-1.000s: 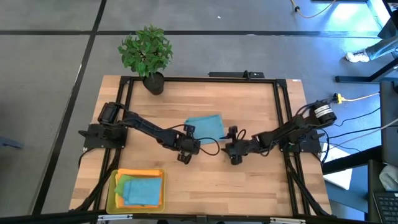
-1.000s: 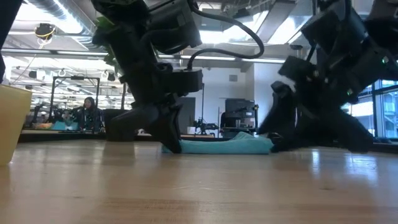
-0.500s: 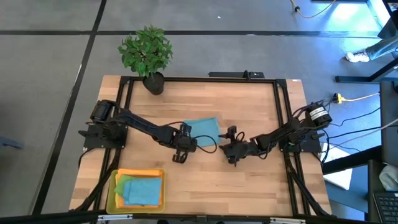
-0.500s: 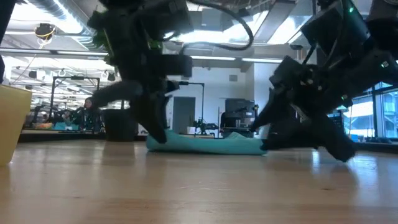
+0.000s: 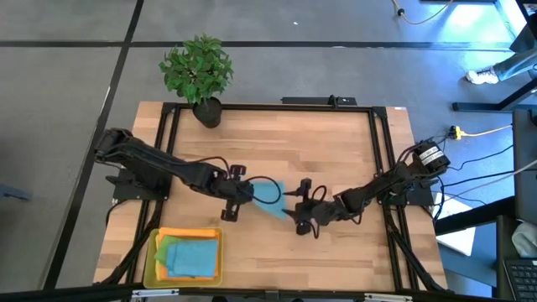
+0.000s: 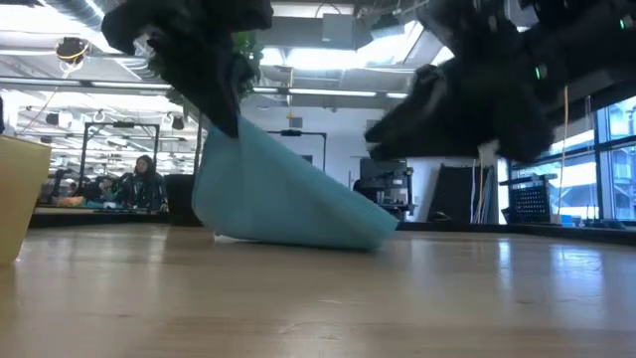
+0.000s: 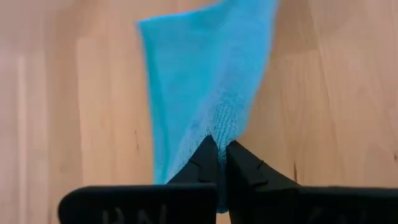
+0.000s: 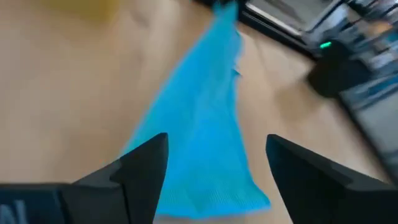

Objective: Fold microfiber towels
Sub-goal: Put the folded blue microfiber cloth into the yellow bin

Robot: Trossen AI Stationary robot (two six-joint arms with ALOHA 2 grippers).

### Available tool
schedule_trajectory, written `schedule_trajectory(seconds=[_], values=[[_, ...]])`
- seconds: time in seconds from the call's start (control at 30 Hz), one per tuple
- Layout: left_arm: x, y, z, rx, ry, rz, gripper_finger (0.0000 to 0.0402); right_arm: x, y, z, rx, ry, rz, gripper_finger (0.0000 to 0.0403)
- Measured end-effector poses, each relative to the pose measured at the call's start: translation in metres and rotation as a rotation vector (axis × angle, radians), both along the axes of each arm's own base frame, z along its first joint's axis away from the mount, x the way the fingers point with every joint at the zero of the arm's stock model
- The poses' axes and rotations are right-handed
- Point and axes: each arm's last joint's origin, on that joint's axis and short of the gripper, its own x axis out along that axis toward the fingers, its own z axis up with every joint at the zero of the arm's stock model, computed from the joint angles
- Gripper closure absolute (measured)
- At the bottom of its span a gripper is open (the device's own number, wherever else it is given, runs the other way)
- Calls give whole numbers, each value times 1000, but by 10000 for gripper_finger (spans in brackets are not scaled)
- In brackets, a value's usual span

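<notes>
Lifting one corner, the left gripper (image 5: pixel 228 204) pinches the teal towel (image 5: pixel 270 195) tight between its pressed-together fingers, so the cloth hangs in a slope with its far edge resting on the desk (image 5: pixel 336 151). A second ago the towel lay flat, further back toward the plant (image 5: pixel 197 69); it has since been dragged nearer the front and raised. The right gripper (image 5: pixel 300 220) has followed, now just beside the towel's low end, fingers spread wide and holding nothing. This looks like the start of a fold. Other towels sit stacked in the yellow tray (image 5: pixel 152 260).
</notes>
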Motion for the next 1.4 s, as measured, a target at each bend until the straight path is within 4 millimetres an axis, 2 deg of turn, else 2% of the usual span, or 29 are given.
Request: schedule_trajectory(seconds=[0.13,0.3,0.5,0.6,0.83,0.97,1.17,1.4], values=[[-1,-1,3,10,-14,14,401,11,8,6,155,-40,14,131],[-1,0,1,15,-5,20,401,28,21,-4,176,-29,7,131],[-2,0,1,23,-4,29,401,59,35,-23,233,-33,-59,131],[-3,0,1,25,4,34,401,68,42,-30,192,9,-109,131],[-4,1,0,23,18,48,401,60,52,-31,36,163,-282,131],[-4,1,0,26,21,50,401,54,60,-31,63,199,-288,139],[-4,1,0,27,20,50,401,52,61,-32,63,214,-279,188],[-4,0,0,11,25,41,401,54,47,-35,56,279,-308,245]])
